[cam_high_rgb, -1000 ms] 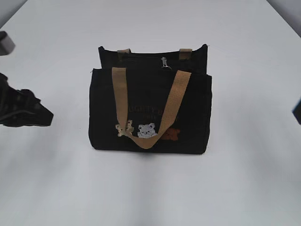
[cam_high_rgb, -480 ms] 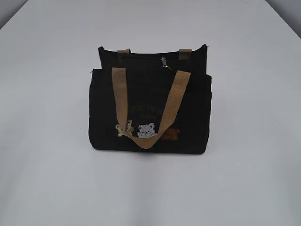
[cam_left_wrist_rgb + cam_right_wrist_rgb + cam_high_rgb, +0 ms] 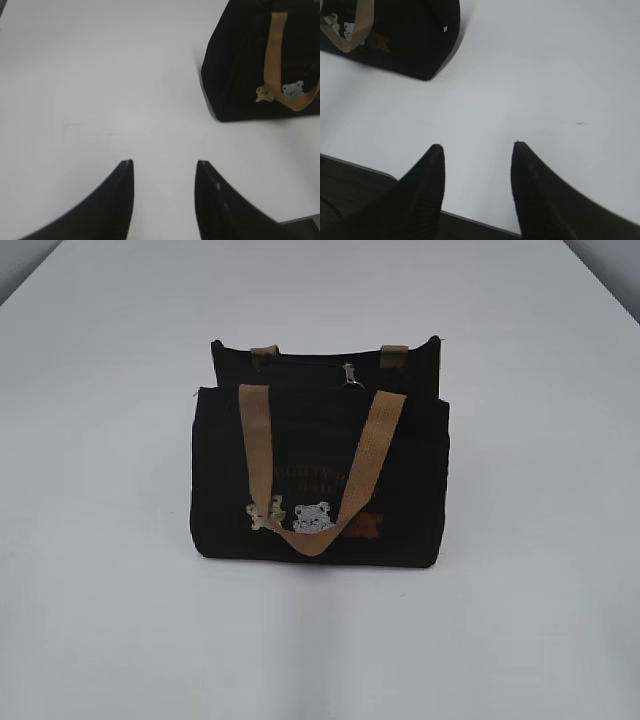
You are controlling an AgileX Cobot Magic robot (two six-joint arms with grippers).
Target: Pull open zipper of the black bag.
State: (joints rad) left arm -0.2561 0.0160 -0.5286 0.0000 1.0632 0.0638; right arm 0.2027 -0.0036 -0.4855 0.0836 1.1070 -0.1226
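With both the left end effector (image 3: 164, 172) and the right end effector (image 3: 478, 155) hanging spread and empty over the bench (image 3: 100, 620), well apart from the black bag (image 3: 320, 490), one is best bracing the bag's side while the other is pinching the silver pull of the zipper (image 3: 349, 375).

Open table (image 3: 110, 620) all around bag (image 3: 318, 480)

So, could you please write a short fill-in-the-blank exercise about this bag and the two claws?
1. The small boxy black fabric bag stands on a ____ table.
2. Its front handle is a ____ webbing strap.
3. The left claw holds ____.
4. The small silver zipper pull lies at the bag's ____ edge.

Missing words: white; tan; nothing; top
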